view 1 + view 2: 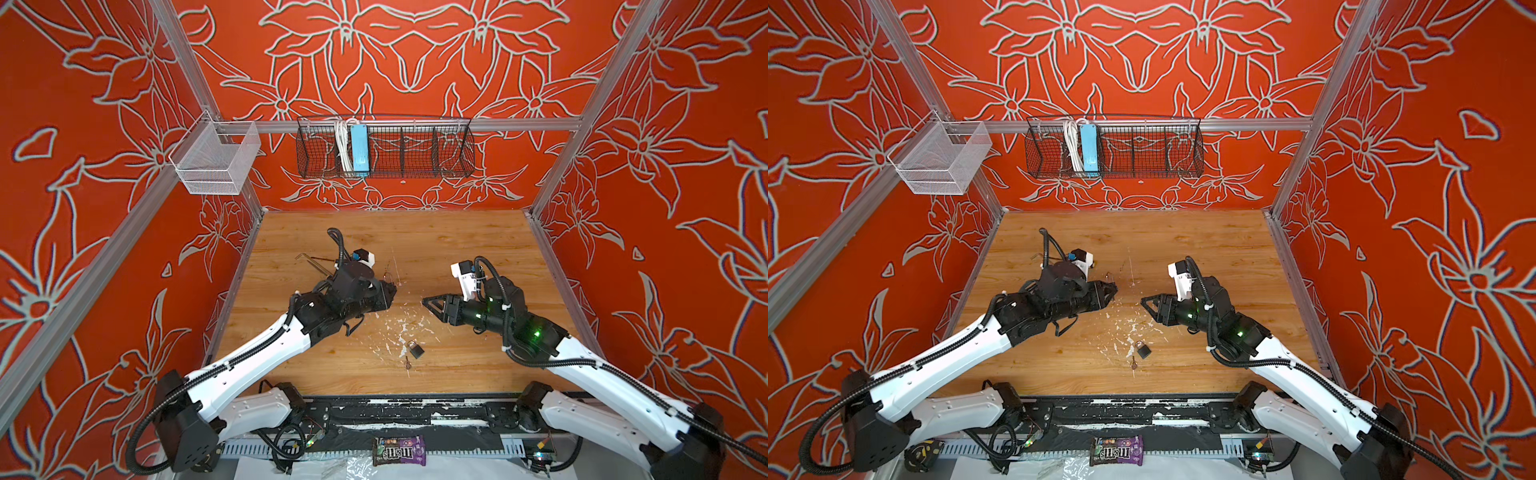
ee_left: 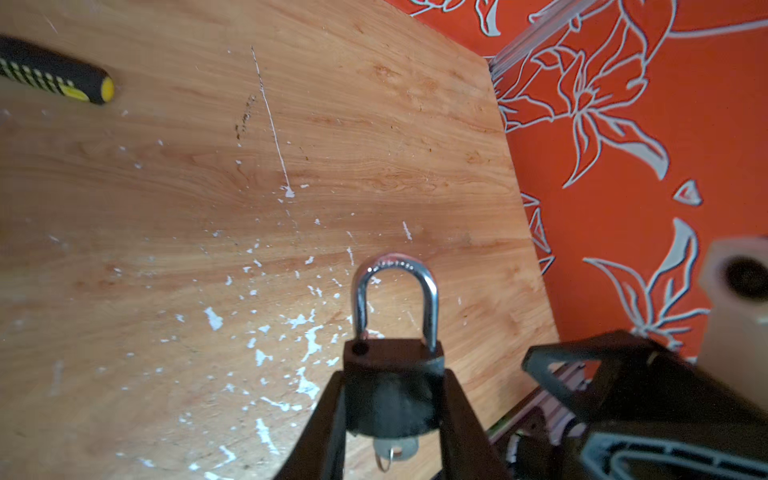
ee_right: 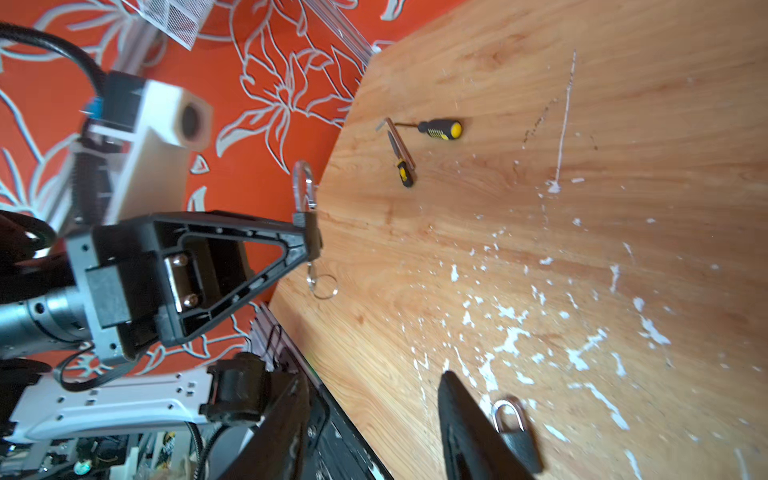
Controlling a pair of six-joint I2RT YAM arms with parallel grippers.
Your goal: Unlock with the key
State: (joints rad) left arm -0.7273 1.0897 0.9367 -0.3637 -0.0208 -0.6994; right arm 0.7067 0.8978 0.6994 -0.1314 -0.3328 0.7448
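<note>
Two padlocks [image 1: 416, 350], two screwdrivers [image 3: 440, 129], one padlock [image 2: 392, 386], key [image 2: 395, 449] inserted, clamped in left gripper [image 1: 390, 292], right gripper [image 1: 429, 302] spread empty nearby.

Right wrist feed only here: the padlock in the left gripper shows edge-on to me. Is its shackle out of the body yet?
Observer: Partly. In the left wrist view, one leg of the shackle stands clear of its hole in the padlock held by the left gripper. The other leg is seated.
Operator: A second padlock on the table is half hidden for me. Any key by it?
Observer: In both top views, what looks like a key lies on the table close beside it, just below it in the picture. I cannot tell whether they touch.
</note>
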